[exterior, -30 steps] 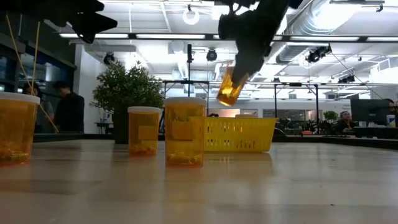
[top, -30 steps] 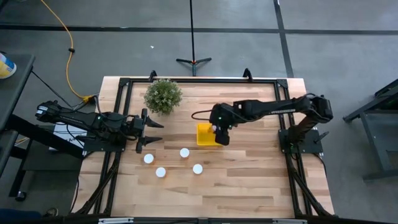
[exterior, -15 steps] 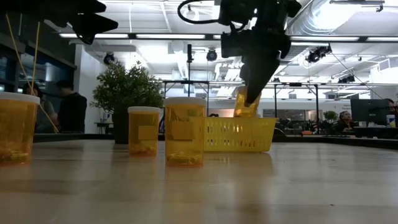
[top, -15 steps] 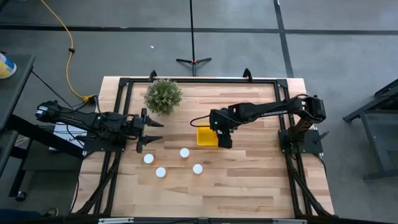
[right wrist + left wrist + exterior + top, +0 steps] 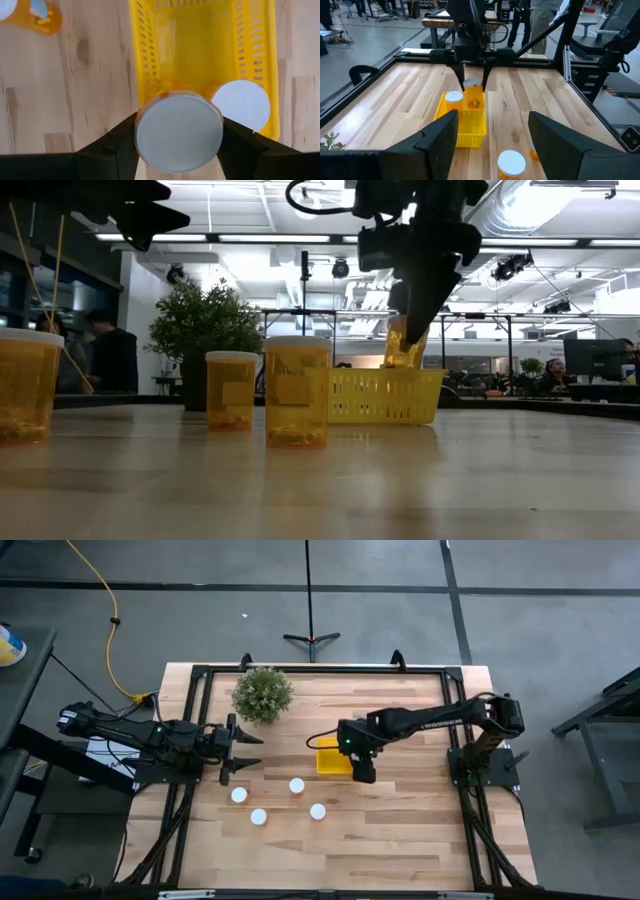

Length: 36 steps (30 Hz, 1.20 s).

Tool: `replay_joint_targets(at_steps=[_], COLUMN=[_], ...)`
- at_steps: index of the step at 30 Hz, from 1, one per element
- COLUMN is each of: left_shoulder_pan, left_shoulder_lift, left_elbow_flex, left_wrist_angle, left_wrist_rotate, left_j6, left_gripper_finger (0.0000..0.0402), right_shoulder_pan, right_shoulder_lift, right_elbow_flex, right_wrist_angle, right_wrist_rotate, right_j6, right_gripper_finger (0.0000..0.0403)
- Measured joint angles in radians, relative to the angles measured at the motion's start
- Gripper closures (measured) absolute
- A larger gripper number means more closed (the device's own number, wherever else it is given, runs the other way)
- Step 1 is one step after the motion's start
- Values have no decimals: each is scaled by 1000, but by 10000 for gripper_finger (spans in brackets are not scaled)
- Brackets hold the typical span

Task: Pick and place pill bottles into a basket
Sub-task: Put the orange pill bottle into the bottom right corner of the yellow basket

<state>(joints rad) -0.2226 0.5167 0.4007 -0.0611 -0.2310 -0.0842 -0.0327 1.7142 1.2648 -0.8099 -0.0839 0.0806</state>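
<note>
right pincer (image 5: 179,145) pinching pill bottle (image 5: 178,132) | over basket (image 5: 138,65) rim (left pincer (image 5: 492,140) spread)

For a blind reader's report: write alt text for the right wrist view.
The right gripper holds a white-capped pill bottle between its dark fingers, above the near end of the yellow basket. A second bottle already stands inside the basket beside it, and part of another bottle shows on the wooden table.

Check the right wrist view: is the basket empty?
No: one white-capped pill bottle already stands inside the yellow basket, beside the bottle the right tool holds.
</note>
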Motion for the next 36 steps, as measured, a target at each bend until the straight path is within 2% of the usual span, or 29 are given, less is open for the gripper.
replay_joint_targets(at_steps=[23, 36], left_shoulder_pan=[0, 0], left_shoulder_lift=[0, 0], left_elbow_flex=[0, 0], left_wrist_angle=[0, -1], left_wrist_rotate=[0, 1], left_j6=[8, 8], left_gripper_finger=[126, 126], right_shoulder_pan=[0, 0], right_shoulder_lift=[18, 50], right_elbow_flex=[0, 0], right_wrist_angle=[-8, 0], right_wrist_rotate=[45, 28], right_j6=[-3, -7], right_gripper_finger=[194, 194])
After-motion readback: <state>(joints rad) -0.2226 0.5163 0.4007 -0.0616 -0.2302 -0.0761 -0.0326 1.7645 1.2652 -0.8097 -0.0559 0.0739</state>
